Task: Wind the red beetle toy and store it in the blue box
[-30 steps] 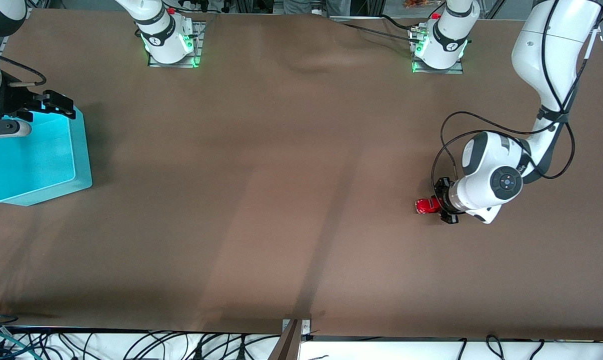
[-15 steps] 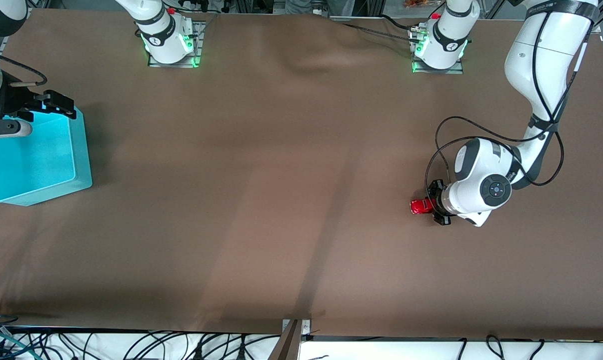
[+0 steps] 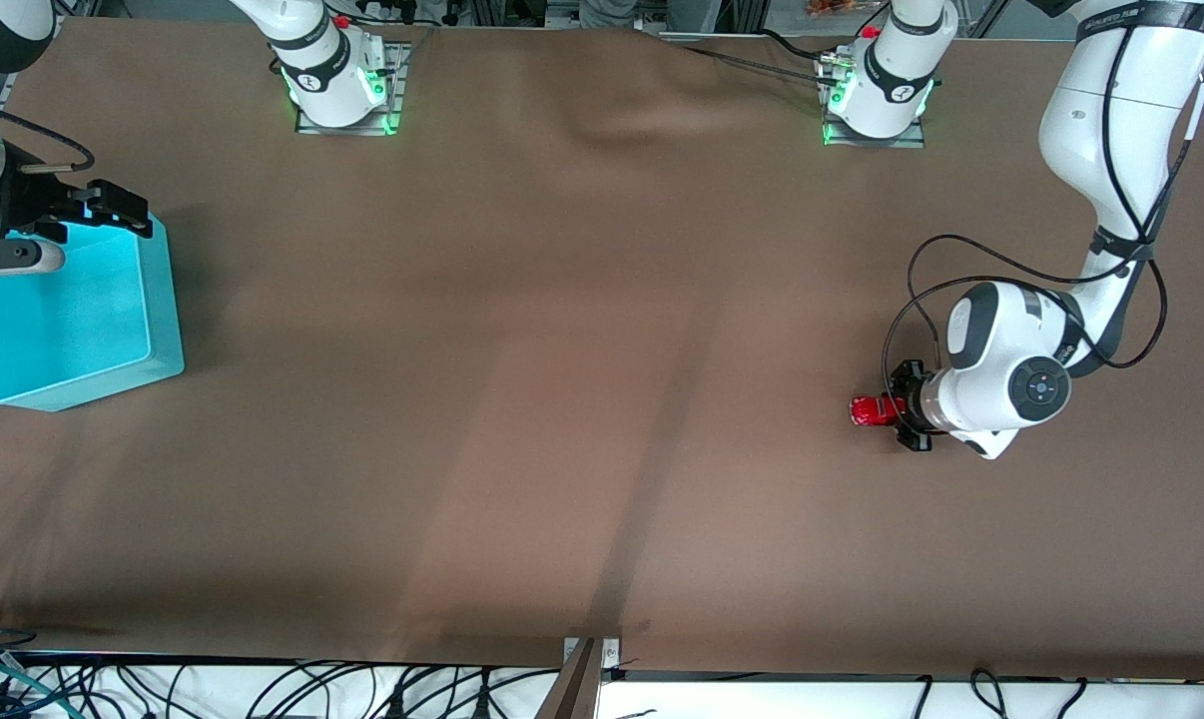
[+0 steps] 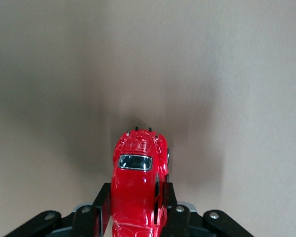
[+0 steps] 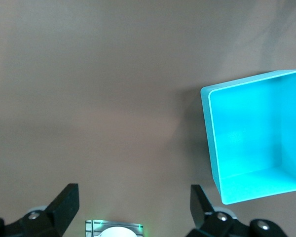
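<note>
The red beetle toy (image 3: 870,410) is a tiny glossy red car down at the brown cloth, toward the left arm's end of the table. My left gripper (image 3: 899,411) is shut on its body. In the left wrist view the red beetle toy (image 4: 137,177) sticks out past the left gripper (image 4: 135,200), a black finger pressed against each of its sides. The blue box (image 3: 166,330) stands at the right arm's end, its inside bare. My right gripper (image 3: 81,215) hangs open over the box's edge. In the right wrist view the blue box (image 5: 212,143) lies beside the open right gripper (image 5: 133,207).
Brown cloth (image 3: 562,350) covers the whole table, with a wrinkle near the arm bases. The two bases (image 3: 337,85) (image 3: 877,95) glow green at the table's edge farthest from the camera. Cables (image 3: 263,689) hang below the front edge.
My left gripper slid the toy a little toward the right arm's end, then pulled it back toward the left arm's end. The right arm has not moved.
</note>
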